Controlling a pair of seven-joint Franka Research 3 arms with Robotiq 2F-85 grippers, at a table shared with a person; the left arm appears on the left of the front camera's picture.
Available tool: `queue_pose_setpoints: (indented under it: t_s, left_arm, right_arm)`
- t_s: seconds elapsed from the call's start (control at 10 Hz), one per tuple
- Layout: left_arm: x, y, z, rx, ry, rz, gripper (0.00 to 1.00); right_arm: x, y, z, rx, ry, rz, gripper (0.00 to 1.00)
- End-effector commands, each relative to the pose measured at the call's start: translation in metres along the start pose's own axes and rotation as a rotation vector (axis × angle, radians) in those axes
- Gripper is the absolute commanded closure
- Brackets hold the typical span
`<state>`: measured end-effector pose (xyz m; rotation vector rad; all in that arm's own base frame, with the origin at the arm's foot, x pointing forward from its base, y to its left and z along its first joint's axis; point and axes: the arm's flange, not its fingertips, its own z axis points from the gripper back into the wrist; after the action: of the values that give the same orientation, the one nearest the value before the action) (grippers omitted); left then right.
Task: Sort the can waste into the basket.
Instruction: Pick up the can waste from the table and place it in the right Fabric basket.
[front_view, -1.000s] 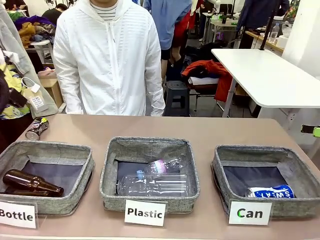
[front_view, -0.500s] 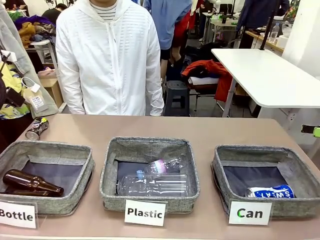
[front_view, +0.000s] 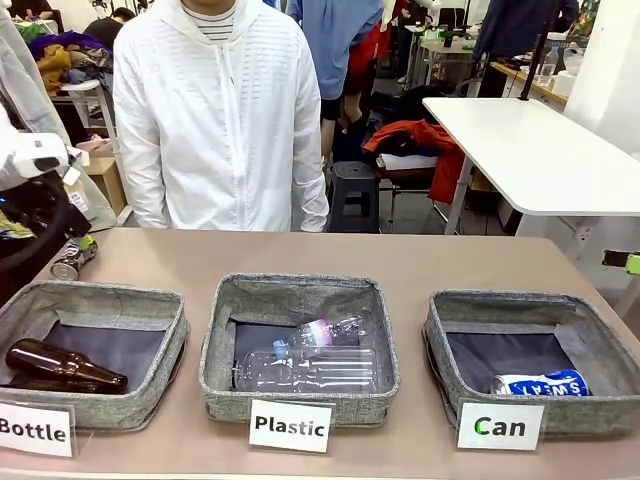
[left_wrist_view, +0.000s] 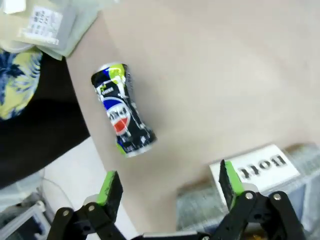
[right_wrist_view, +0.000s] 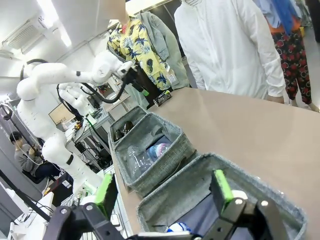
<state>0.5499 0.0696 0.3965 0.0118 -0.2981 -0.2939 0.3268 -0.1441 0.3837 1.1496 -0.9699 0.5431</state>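
A crushed dark can (left_wrist_view: 121, 111) with red, blue and yellow marks lies on its side on the tan table near the far left edge; it is also in the front view (front_view: 72, 258). My left gripper (left_wrist_view: 169, 184) hangs open above and just short of it, touching nothing. The left arm (front_view: 40, 195) comes in from the left edge. A blue and white can (front_view: 540, 384) lies in the grey "Can" basket (front_view: 438, 330) at the right. My right gripper (right_wrist_view: 164, 190) stands open and empty over that basket's (right_wrist_view: 165, 200) outer side.
The "Bottle" basket (front_view: 175, 330) holds brown glass bottles (front_view: 62, 366). The "Plastic" basket (front_view: 215, 340) holds clear bottles (front_view: 310, 368). White labels stand along the near edge. A person in a white jacket (front_view: 215, 120) stands at the far side, hands down.
My left arm has come into the front view from the left edge and now hangs over the crushed can. The right arm and the baskets are unchanged.
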Motion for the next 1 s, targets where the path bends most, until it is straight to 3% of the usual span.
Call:
queue_pose_setpoints:
  t_s: [0.0, 0.4, 0.9]
  left_arm:
    - [0.015, 0.017, -0.022, 0.002, 0.035, 0.061, 0.0]
    - [0.024, 0.026, -0.079, 0.104, 0.027, 0.031, 0.0]
    - [0.03, 0.037, -0.103, 0.168, 0.054, 0.04, 0.0]
  right_arm:
    - [0.002, 0.002, -0.004, -0.013, -0.027, 0.001, 0.0]
    - [0.002, 0.002, -0.004, -0.013, -0.027, 0.001, 0.0]
    - [0.002, 0.002, -0.004, -0.013, -0.027, 0.001, 0.0]
